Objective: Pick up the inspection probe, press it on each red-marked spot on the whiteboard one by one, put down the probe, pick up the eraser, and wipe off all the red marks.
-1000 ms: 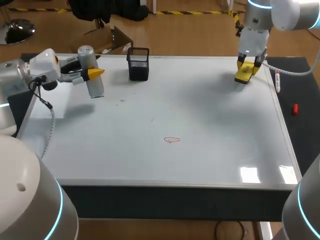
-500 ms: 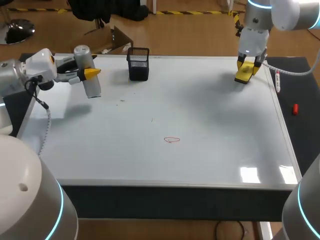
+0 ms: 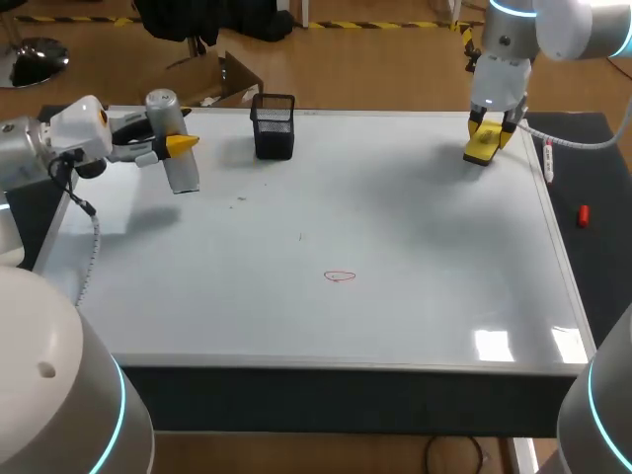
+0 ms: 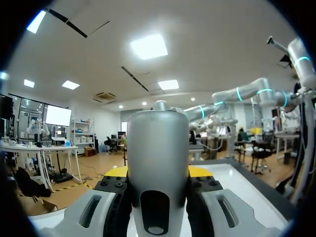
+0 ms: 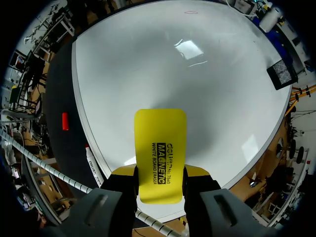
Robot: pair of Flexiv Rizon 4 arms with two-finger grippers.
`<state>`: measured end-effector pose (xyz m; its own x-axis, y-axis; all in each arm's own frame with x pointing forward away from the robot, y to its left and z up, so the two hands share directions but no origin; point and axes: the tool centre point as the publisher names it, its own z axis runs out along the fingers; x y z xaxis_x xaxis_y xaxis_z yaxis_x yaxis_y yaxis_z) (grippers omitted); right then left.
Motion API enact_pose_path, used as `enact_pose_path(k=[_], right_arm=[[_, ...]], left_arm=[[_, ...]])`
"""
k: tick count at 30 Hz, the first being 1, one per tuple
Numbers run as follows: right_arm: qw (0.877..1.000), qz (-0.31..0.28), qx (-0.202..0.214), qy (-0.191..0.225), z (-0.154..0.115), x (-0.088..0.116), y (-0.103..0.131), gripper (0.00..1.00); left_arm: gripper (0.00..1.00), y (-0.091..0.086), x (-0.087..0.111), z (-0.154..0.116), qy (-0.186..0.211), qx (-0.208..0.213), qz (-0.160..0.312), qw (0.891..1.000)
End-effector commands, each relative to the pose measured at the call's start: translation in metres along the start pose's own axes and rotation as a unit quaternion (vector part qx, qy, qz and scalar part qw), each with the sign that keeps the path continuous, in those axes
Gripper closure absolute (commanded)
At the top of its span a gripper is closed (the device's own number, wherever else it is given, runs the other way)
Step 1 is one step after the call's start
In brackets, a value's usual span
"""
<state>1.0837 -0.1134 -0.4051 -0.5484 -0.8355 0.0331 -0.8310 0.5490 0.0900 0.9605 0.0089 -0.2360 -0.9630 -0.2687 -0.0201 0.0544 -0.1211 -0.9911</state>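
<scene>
— Jaws first: what do the left jaws have?

— They are closed on the inspection probe (image 3: 176,148), a grey cylinder clamped from both sides. In the left wrist view it fills the gap between them.

— Where is it?

— Over the far left corner of the whiteboard (image 3: 415,217). It is tilted a little, with its lower end above the surface and a shadow beneath. A black mesh holder (image 3: 274,125) stands near it, by the far edge.

— And the right jaws?

— Closed on the yellow eraser (image 3: 483,145), gripped at its two sides. It is over the far right of the whiteboard, near the edge. It does not touch the surface.

— Any red marks?

— One small red loop (image 3: 340,277), around the middle and toward the near edge, well apart from both tools. A marker pen (image 3: 548,158) lies along the right rim. A small red cap (image 3: 584,215) lies on the dark table (image 3: 602,178) beyond it.
</scene>
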Motion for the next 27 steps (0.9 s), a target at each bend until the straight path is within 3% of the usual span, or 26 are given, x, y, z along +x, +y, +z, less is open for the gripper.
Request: enact_pose_path(k=[1,10,27], right_arm=[[1.0,-0.012,0.01,0.011,-0.001,-0.006,0.012,1.0],[0.997,-0.062,0.038,0.031,-0.002,-0.024,0.058,1.0],[0.984,-0.164,0.071,0.003,-0.001,-0.083,0.196,1.0]], left_arm=[[1.0,-0.002,0.001,0.0,-0.002,-0.001,0.0,1.0],[1.0,-0.002,0.001,0.0,-0.002,-0.001,0.0,1.0],[1.0,-0.002,0.001,0.0,-0.002,-0.001,0.0,1.0]])
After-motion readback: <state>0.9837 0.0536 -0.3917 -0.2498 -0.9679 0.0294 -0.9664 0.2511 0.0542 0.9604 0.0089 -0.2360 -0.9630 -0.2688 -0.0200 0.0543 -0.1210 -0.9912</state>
